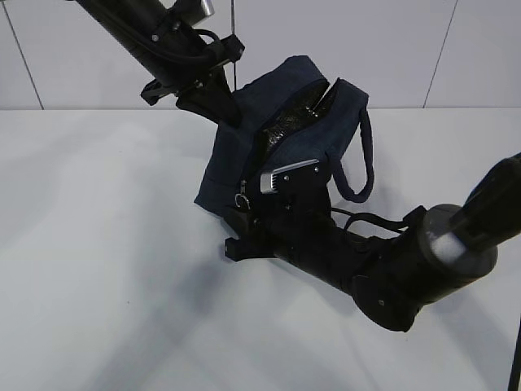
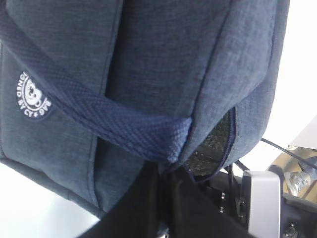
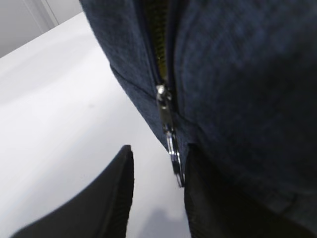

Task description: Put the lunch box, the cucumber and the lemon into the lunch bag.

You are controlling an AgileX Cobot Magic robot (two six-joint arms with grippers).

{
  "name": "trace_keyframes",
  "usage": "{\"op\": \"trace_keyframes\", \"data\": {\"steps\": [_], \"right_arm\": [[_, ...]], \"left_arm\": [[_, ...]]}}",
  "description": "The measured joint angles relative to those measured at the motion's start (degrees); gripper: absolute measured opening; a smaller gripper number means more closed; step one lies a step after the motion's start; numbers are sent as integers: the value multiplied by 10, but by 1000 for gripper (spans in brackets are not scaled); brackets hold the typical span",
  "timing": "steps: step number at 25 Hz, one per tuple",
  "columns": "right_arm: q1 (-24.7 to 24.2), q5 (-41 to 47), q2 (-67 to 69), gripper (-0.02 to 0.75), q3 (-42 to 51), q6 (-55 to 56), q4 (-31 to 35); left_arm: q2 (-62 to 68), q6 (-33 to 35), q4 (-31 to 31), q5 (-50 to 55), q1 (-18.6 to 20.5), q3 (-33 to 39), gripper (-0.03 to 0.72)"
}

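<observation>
Left hand point(image 2: 166, 171) clamped shut on lunch bag point(image 1: 281, 138) handle point(image 2: 114, 121), right hand point(image 3: 158, 193) parted around silver zipper pull point(image 3: 171, 144), bag tilted on white surface point(image 1: 106, 244).

Plain white table point(image 1: 98, 269) before a pale, seamed panel wall point(image 1: 73, 49)

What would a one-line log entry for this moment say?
bag: partly unzipped | left gripper: shut on handle | right gripper: open around zipper pull
</observation>
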Motion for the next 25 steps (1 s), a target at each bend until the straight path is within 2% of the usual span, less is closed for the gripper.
{"op": "trace_keyframes", "data": {"steps": [3,8,14,21,23,25], "right_arm": [[0,-11,0,268,0,0,2],[0,-11,0,194,0,0,8],[0,-5,0,20,0,8,20],[0,2,0,18,0,43,18],[0,20,-1,18,0,50,8],[0,35,-8,18,0,54,-5]], "left_arm": [[0,1,0,0,0,0,-8],[0,1,0,0,0,0,-8],[0,1,0,0,0,0,-8],[-1,1,2,0,0,0,-6],[-3,1,9,0,0,0,13],[-9,1,24,1,0,0,69]]}}
